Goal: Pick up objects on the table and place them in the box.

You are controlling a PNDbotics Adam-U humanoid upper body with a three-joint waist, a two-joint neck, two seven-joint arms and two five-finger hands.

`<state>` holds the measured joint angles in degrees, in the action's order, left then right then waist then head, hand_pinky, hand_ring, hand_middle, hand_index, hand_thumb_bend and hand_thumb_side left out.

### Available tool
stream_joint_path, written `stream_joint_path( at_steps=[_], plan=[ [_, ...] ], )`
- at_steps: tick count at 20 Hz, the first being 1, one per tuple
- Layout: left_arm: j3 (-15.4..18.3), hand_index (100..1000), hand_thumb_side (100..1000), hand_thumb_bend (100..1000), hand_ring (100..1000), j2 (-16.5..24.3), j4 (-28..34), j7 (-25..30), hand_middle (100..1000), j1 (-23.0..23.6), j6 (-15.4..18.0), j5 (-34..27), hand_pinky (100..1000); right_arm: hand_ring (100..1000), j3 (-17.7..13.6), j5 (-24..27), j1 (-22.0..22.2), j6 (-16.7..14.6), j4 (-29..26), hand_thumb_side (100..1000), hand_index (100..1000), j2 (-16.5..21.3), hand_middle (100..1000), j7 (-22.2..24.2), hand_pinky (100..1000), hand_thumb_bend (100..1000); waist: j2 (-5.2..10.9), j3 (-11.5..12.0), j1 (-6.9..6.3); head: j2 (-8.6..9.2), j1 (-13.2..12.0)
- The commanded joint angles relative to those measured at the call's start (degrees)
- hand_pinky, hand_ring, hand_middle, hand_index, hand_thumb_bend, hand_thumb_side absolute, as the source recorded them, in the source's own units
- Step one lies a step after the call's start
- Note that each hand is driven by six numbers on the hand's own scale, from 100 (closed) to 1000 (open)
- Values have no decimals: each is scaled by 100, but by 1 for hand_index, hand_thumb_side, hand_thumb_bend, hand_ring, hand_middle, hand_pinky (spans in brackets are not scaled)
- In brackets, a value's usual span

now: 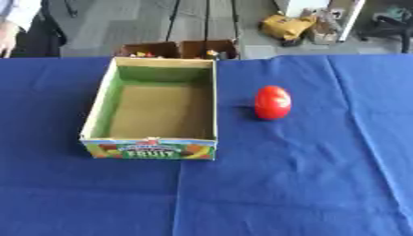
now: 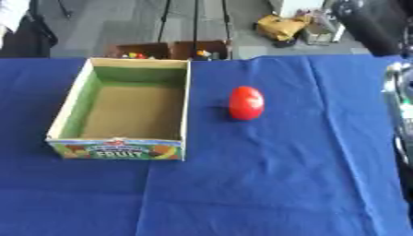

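1. A glossy red egg-shaped object (image 1: 273, 102) is shown upright on the blue cloth-covered table (image 1: 290, 184), just right of the open cardboard box with green inner walls and a fruit-printed front (image 1: 150, 149); the two are not touching.
2. The box is seen to hold nothing.
3. Part of the robot's right arm (image 2: 399, 101) is visible at the right edge of the right eye view; neither hand is shown, so finger posture cannot be told.
4. An approach from the right is advised, with fingers closed round the widest part, since the rounded shape is judged likely to roll.
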<state>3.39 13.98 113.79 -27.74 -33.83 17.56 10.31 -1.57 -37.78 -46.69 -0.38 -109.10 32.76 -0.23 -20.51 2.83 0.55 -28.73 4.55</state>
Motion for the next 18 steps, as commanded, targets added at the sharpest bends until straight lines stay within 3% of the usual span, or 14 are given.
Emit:
stream_joint_path(
  at_steps=[1,6,12,14,18],
  plan=[
    [-14,761,990,100,837,77,80,41,689,-42,-9,-17,698,853,187,-269,-394,30,597,909,942,417,827,993,755,100,163,10,17,-53,32],
    [-36,761,989,100,837,87,80,75,689,-32,-24,-31,698,871,446,-549,-1044,-370,1776,934,963,568,860,2000,760,100,195,13,42,-89,76],
    [-57,761,989,100,837,98,80,106,689,-25,-34,-45,698,891,627,-953,-1616,-793,3176,1000,976,468,883,2478,776,101,219,24,51,-97,148],
    [-65,761,989,100,837,99,80,118,689,-25,-41,-50,698,899,676,-1086,-1756,-961,3564,1000,987,409,885,2593,781,195,220,25,49,-95,167],
    [-75,760,988,100,838,97,80,131,689,-28,-46,-60,698,906,719,-1264,-1978,-1202,4188,1000,999,273,894,2752,786,301,214,24,47,-83,209]
  ],
)
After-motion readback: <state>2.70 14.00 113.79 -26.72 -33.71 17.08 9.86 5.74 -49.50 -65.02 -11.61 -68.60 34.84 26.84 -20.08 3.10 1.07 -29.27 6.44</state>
